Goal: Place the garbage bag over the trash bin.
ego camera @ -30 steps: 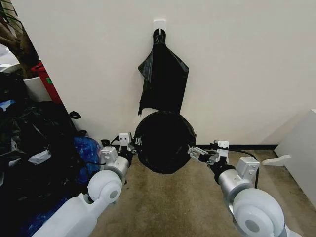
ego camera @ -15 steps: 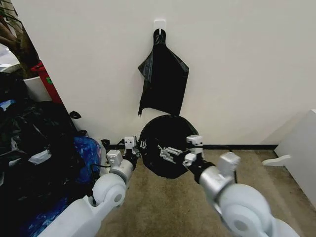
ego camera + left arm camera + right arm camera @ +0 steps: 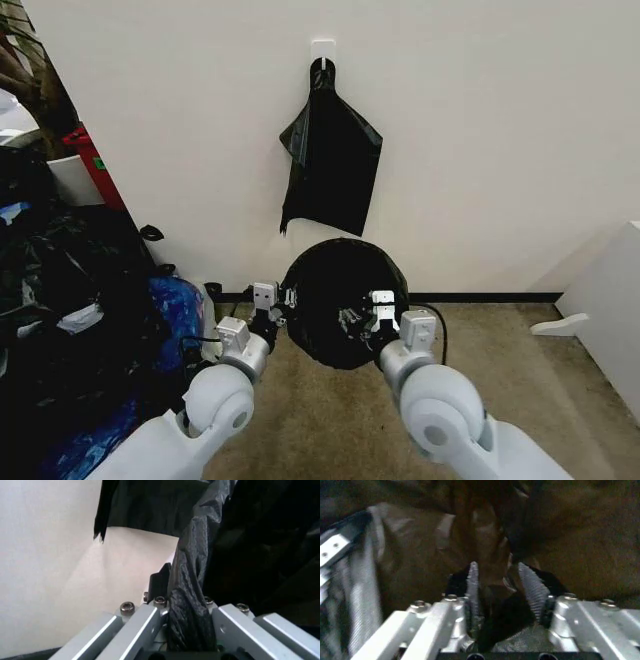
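Your left gripper (image 3: 280, 300) has its jaws clamped on the garbage bag (image 3: 335, 290) at the bin's left edge; your right gripper (image 3: 375, 315) pinches bag film in the bag's opening, well above the floor.

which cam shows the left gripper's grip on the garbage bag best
The left wrist view: the left gripper is shut on a bunched fold of the garbage bag between its fingers. The head view shows that gripper small at the bag's left edge. The right wrist view shows the right gripper in the bag instead.
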Controlling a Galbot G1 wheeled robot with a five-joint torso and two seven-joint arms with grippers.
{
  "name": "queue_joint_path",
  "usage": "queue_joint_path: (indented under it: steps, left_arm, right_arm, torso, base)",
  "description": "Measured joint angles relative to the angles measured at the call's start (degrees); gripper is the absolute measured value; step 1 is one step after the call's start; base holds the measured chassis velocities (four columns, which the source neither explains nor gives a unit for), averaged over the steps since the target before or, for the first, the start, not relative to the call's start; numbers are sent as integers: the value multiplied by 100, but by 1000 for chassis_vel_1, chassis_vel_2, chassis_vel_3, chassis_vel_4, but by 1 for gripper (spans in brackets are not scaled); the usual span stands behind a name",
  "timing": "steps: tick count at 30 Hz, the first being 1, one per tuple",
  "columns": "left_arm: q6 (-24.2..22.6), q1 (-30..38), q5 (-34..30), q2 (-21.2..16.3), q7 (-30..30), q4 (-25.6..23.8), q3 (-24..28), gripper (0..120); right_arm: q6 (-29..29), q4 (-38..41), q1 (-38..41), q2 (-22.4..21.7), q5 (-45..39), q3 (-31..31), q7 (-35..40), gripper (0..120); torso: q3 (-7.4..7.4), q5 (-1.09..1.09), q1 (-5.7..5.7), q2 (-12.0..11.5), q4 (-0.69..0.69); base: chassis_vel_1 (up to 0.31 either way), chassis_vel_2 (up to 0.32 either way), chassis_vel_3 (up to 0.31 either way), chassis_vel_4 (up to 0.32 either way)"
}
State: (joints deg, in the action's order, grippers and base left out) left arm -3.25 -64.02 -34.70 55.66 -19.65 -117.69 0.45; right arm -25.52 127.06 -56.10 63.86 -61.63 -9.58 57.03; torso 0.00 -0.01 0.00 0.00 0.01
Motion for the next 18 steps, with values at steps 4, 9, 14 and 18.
queue_joint_path:
  steps: [4,9,14,18]
  left_arm:
    - [36,-66,73,-2,20,-43,-2,1]
    - [85,-127,178,15,55,-65,1,1]
    - [136,-240,278,23,96,-125,-3,1]
    - [175,-332,319,-13,139,-183,-36,1]
  right_arm:
    - [331,-254,181,204,-138,-179,479,13]
    - [605,-591,375,442,-265,-268,949,0]
    - [795,-968,534,688,-170,-306,1153,0]
    - [868,-1169,615,812,-130,-317,1199,0]
  torso:
    - [0,0,0,0,-1]
    - [0,0,0,0,-1]
    - [0,0,0,0,-1]
    - [-1,0,0,0,-1]
  base:
    - [0,0,0,0]
    - [0,0,0,0]
    - [0,0,0,0]
    - [0,0,0,0]
